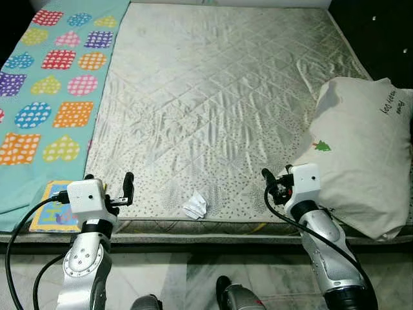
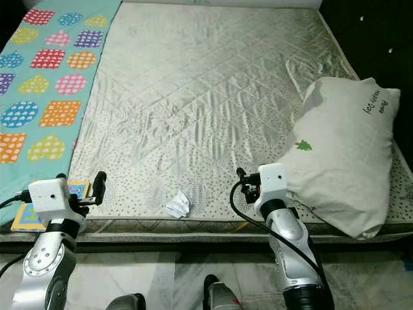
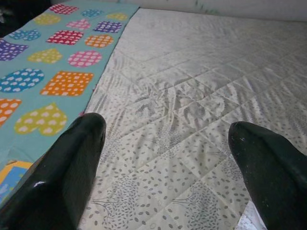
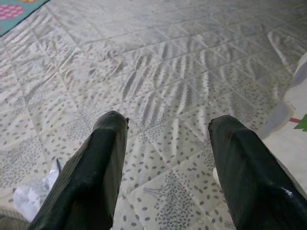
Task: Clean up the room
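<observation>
- The wide bed with its bare, quilted silver-grey mattress (image 1: pixel 219 97) fills most of the room ahead; the robot stands at its near edge, both arms raised over it.
- A turquoise blanket printed with coloured hearts and squares (image 1: pixel 55 84) covers the mattress along the robot's left side, running out of sight at the top and left.
- A plump off-white pillow with a small green tree print (image 1: pixel 361 155) lies skewed at the near right corner, overhanging the mattress edge; dark lettering on it is too small to read.
- A flat, brightly coloured book or card (image 1: pixel 51 206) sits at the blanket's near edge, partly hidden behind the left arm.
- The left claw (image 1: pixel 108 185) hovers over the near left of the mattress, fingers spread and holding nothing.
- The right claw (image 1: pixel 274 183) hangs just beside the pillow, fingers likewise spread and empty.
- A small crumpled scrap of white paper (image 1: pixel 195 206) lies at the mattress's near edge, between the claws, to each one's inner side. It looks roughly equally near, with no clear long axis; I'd judge it the likely next pick.
</observation>
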`<state>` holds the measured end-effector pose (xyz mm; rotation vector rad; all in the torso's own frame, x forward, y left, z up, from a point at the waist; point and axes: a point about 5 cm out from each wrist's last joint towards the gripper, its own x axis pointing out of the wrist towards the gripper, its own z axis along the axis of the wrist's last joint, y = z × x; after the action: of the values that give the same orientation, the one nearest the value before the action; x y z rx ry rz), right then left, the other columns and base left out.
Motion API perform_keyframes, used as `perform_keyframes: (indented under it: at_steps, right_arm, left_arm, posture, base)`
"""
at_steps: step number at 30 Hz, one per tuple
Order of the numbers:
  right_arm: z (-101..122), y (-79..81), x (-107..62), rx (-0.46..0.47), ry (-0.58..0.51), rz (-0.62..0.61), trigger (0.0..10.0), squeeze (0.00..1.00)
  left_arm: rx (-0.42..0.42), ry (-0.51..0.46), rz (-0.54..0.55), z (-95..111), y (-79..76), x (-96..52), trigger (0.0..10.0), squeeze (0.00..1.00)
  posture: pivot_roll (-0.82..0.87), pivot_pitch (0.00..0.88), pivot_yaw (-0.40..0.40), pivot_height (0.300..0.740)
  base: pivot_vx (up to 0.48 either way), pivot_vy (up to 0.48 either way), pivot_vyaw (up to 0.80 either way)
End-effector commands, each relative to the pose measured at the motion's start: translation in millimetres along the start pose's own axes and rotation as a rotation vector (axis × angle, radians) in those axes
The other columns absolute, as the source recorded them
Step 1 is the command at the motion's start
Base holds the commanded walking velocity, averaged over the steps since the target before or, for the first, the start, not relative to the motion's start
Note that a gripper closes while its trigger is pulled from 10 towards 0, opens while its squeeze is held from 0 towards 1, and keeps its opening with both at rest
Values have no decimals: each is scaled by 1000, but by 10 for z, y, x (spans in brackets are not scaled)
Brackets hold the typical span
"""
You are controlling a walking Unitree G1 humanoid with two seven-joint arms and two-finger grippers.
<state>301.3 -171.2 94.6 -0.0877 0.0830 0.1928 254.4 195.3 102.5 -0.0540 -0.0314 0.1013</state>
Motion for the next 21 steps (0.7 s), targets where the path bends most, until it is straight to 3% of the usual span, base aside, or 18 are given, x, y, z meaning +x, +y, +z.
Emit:
perform_keyframes:
  at_steps: [1, 21]
  right_arm:
    - [1, -3, -19, -7, 7, 13, 10000, 0]
    - [19, 25, 20, -30, -1, 30, 10000, 0]
  left_arm:
    - [7, 11, 12, -15, 18, -24, 10000, 0]
    - [16, -3, 21, -2, 6, 17, 10000, 0]
  posture:
    - [101, 256, -18, 701]
    - [99, 236, -19, 572]
  base:
    - [0, 0, 0]
    - [0, 0, 0]
